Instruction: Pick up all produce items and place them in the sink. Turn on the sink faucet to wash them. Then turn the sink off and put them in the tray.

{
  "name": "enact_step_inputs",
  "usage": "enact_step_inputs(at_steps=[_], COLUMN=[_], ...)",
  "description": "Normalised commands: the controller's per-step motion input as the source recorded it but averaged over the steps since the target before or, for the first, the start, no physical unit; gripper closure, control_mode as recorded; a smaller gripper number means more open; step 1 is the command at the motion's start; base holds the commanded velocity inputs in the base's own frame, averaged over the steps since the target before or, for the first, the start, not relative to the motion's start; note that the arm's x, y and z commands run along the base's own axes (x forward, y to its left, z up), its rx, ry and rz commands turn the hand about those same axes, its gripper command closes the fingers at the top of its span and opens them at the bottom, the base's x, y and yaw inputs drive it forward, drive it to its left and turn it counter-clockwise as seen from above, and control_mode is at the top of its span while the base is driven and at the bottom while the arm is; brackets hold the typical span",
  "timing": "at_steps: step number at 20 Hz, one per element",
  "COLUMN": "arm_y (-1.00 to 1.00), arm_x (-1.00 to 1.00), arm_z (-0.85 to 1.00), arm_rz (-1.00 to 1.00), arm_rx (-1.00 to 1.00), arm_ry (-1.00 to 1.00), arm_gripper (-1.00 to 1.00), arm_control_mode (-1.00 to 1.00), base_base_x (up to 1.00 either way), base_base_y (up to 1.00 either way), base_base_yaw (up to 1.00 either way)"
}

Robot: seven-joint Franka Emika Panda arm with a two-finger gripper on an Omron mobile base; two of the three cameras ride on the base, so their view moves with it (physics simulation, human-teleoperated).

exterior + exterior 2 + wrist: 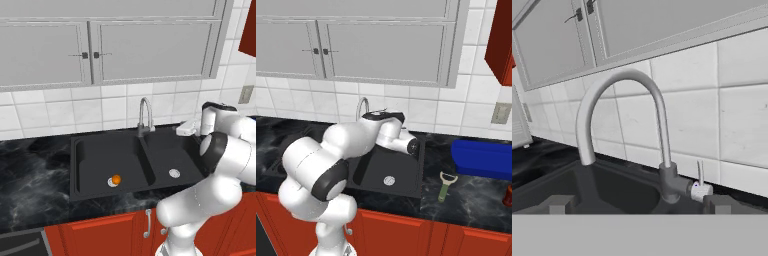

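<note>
We see the fruit point(116, 179), small, round and smooth orange, lying by the silver drain in the left basin of the matte black sink point(90, 150). The slim arched steel faucet point(624, 115) rises behind the divider. Our hand point(637, 204) faces it, fingers apart, holding nothing. The glossy blue tray point(481, 157) sits on the marbled counter point(476, 195).

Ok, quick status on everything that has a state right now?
Orange fruit: in the sink's left basin, at the drain.
Sink: no water visible.
Faucet: no water running.
Gripper: open, empty, facing the faucet.
Blue tray: empty as far as visible.
Upper cabinets: closed.
</note>
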Motion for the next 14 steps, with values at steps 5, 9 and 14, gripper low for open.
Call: enact_step_inputs(at_steps=[5,9,14], arm_y=[-0.03,-0.09,-0.02], arm_x=[0.37,0.36,0.36], arm_z=[-0.10,-0.12,-0.13], arm_rz=[0.00,0.00,0.00], arm_rx=[-0.02,0.00,0.00], arm_ry=[0.00,0.00,0.00], arm_gripper=[-1.00,-1.00,-1.00], arm_control_mode=[-1.00,-1.00,-1.00], base_base_x=[0.00,0.00,0.00], base_base_y=[0.00,0.00,0.00], base_base_yaw=[0.00,0.00,0.00])
